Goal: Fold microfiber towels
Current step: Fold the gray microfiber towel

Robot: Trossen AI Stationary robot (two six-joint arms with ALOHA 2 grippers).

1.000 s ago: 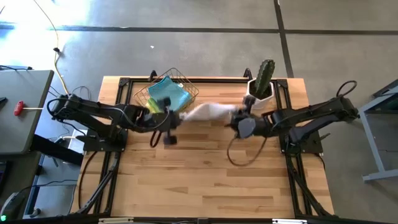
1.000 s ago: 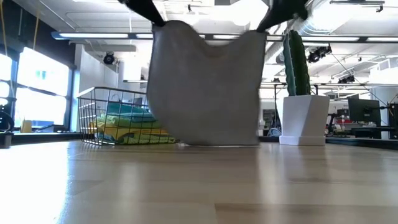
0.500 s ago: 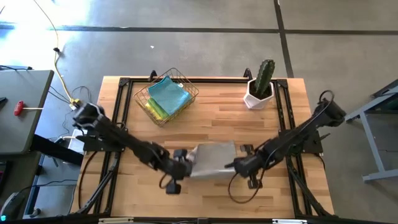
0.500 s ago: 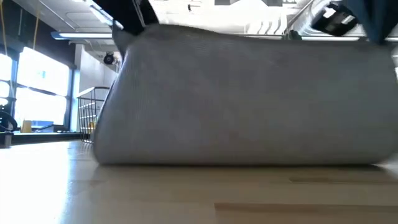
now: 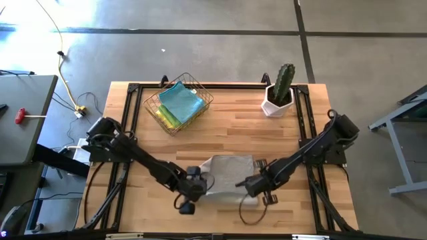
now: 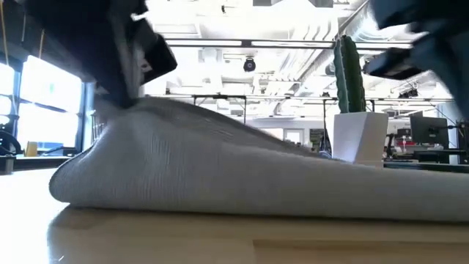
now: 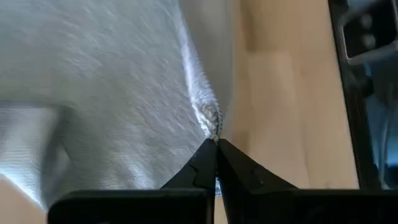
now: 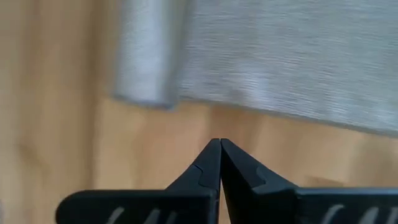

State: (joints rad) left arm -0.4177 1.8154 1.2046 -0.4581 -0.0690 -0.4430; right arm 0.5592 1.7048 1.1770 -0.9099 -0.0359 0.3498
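Observation:
A grey microfiber towel (image 5: 230, 172) lies spread on the wooden table near its front edge and fills the low view (image 6: 234, 183). My left gripper (image 5: 199, 183) is shut on its near left corner. My right gripper (image 5: 251, 184) is shut at the towel's near right corner. In the right wrist view its tips (image 8: 219, 143) stand over bare wood, a little short of the towel's edge (image 8: 280, 112), with no cloth between them. More towels, light blue (image 5: 181, 101) on top of green and yellow, lie in the wire basket (image 5: 155, 105). My left gripper pinches a bunched corner of the grey towel (image 7: 212, 121) between its two fingertips, slanting down from the table's left and far side. That corner is raised (image 6: 135, 110), and the cloth slopes from it down onto the table at the right.
The wire basket stands at the far left of the table. A cactus in a white pot (image 5: 280, 92) stands at the far right. Black frame rails (image 5: 308, 127) run along the table's sides. Bare wood lies between the towel and the basket.
Both grippers have come from the middle of the table toward the near edge and down, tipping their fingers downward. The grey towel, which hung between them a second ago, now lies on the table with only its left corner raised.

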